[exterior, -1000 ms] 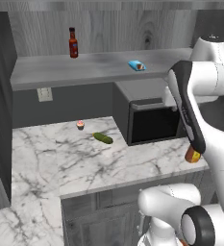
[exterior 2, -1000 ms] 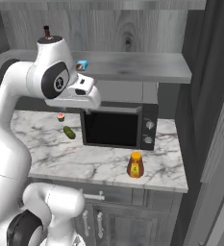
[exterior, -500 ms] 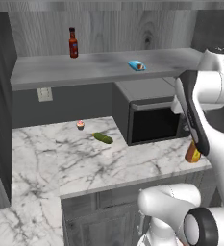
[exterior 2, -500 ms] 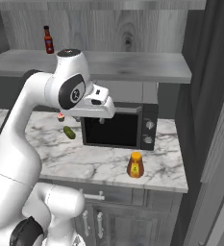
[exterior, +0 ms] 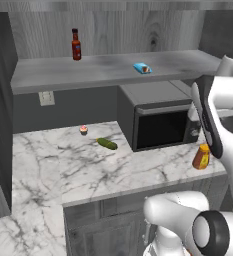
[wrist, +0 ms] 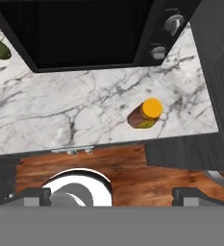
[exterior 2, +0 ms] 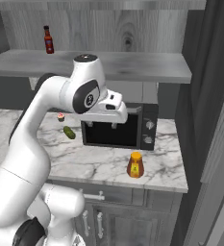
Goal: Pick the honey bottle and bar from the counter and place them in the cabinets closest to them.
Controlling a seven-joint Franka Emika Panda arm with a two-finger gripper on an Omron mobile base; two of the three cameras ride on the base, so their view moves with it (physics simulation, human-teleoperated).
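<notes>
You are looking at a kitchen corner where a white marble counter [exterior: 88,175] wraps around a black microwave [exterior: 160,122] set against the back wall. The honey bottle [exterior 2: 135,165], squat and amber with a yellow-orange cap, stands upright on the counter just in front of the microwave's right end, near the counter's front edge. From the hand view you see the same bottle [wrist: 145,114] from above, on the marble below the microwave's two dials, with the wood floor under the counter's edge. The blue-wrapped bar [exterior: 142,68] lies flat on the grey shelf [exterior: 63,70] above the microwave. A dark-red sauce bottle [exterior: 76,45] stands upright farther left on that shelf, well apart from the bar. On the counter to the left of the microwave lie a green pickle-like vegetable [exterior: 107,143] and, behind it, a small cupcake [exterior: 83,130]. Your gripper [exterior 2: 114,124] hangs in the air in front of the microwave door, above and to the left of the honey bottle, touching nothing. Its fingers are spread wide and hold nothing.
</notes>
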